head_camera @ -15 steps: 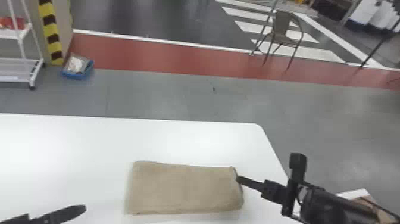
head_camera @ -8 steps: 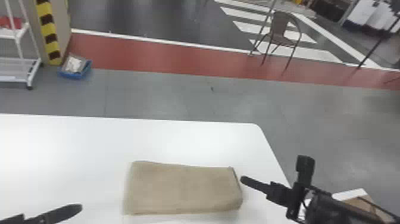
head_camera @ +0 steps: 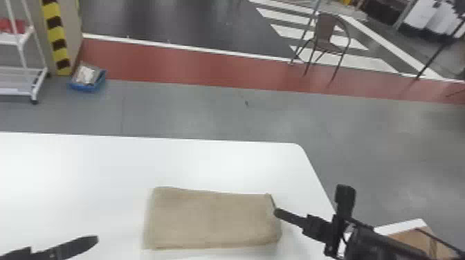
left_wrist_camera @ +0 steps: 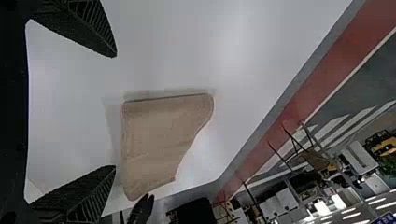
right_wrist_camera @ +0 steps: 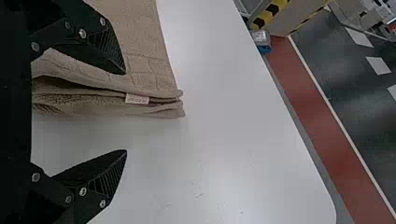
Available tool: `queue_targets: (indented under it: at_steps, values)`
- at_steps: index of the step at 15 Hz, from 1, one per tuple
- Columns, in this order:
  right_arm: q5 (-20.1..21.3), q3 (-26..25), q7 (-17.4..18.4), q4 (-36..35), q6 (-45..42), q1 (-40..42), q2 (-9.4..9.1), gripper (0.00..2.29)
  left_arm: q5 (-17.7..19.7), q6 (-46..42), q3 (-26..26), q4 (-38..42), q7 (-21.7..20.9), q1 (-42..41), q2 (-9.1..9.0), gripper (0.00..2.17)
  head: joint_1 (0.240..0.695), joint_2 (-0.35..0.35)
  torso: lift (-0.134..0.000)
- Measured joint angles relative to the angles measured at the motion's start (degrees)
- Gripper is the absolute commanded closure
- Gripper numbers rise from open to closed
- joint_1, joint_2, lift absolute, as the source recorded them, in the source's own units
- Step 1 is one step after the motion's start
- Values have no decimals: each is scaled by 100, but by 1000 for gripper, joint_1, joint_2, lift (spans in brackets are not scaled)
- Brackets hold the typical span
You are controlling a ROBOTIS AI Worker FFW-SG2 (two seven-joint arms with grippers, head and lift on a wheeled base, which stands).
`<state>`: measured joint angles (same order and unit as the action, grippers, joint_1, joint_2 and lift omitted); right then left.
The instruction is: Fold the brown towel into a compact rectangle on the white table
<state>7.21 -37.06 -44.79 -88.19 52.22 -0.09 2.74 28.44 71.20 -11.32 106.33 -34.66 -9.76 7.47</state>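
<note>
The brown towel [head_camera: 214,219] lies on the white table [head_camera: 221,159] as a flat, layered rectangle; its right end shows stacked folded edges and a small label in the right wrist view. At that end is my right gripper [head_camera: 276,212]. In the right wrist view my right gripper [right_wrist_camera: 125,112] is partly open, one finger over the towel's [right_wrist_camera: 144,51] top layer and the other over bare table. My left gripper [head_camera: 95,240] is left of the towel, apart from it. Seen from its wrist, my left gripper [left_wrist_camera: 116,112] stands open, the towel [left_wrist_camera: 159,140] beyond its fingertips.
The table's far edge and rounded right corner [head_camera: 299,147] lie beyond the towel. A cardboard box [head_camera: 415,242] is at the lower right, off the table. A white rack [head_camera: 38,83], a blue bin [head_camera: 88,84] and a chair [head_camera: 327,38] stand on the floor behind.
My right gripper first drew slightly right, away from the towel's end, then came back left a little. The left gripper has shifted slightly left. The towel looks unchanged.
</note>
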Motion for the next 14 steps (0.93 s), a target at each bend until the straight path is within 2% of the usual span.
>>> queue_targets:
  at_steps: [4, 14]
  values:
    - [2, 420, 166, 155, 65, -97, -40, 343, -16, -283, 160, 31, 28, -53, -4, 22, 695, -338, 0]
    - [69, 1829, 552, 168, 325, -243, -266, 343, -158, -1249, 548, -196, 81, -37, -29, 26, 695, -191, 0]
